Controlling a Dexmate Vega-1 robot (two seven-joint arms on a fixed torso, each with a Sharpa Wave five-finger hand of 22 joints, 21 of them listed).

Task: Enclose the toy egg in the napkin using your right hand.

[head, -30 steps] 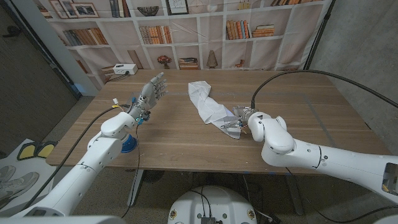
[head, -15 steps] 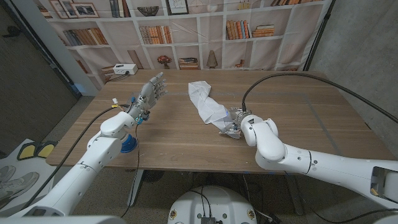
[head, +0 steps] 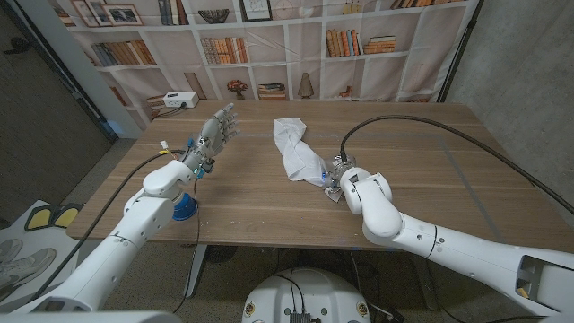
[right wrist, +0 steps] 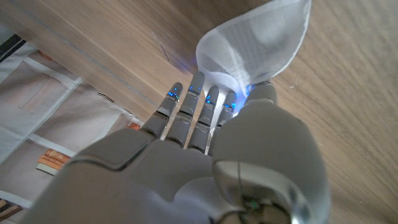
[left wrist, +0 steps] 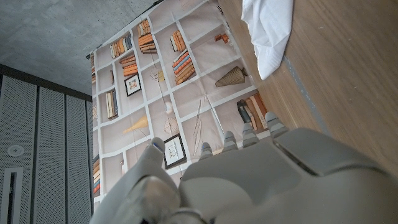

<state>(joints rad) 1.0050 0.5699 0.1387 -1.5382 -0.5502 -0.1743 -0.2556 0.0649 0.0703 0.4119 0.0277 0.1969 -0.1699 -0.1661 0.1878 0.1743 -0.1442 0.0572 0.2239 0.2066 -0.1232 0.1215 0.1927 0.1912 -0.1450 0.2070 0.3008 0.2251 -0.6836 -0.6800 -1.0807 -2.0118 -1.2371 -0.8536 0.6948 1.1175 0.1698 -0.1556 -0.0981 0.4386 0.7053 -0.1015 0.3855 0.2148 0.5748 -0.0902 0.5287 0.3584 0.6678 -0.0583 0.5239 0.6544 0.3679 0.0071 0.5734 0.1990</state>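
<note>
- The table (head: 448,170) carries everything; the work sits a little right of its middle, and I judge the wrap begun but not finished
- My right arm (head: 421,235) reaches in from the near right corner, bent so the hand sits at the near end of the cloth
- My left arm (head: 152,193) is out on the left side, well apart from the cloth, taking no part
- The napkin (head: 296,148) lies as a long crumpled strip running from the far middle toward my right hand; its far end is loose and spread, so most of it is not yet gathered
- My right hand (head: 339,175) has the near end of the napkin pinched between thumb and fingers (right wrist: 214,102), the flap lifted off the wood in the right wrist view
- My left hand (head: 220,127) is raised above the table, fingers apart and straight, holding nothing
- The egg I cannot make out; if it is under the cloth by my hand, it is covered there
- Left to do, by my guess: fold the lifted flap over and close the rest round the egg
</note>
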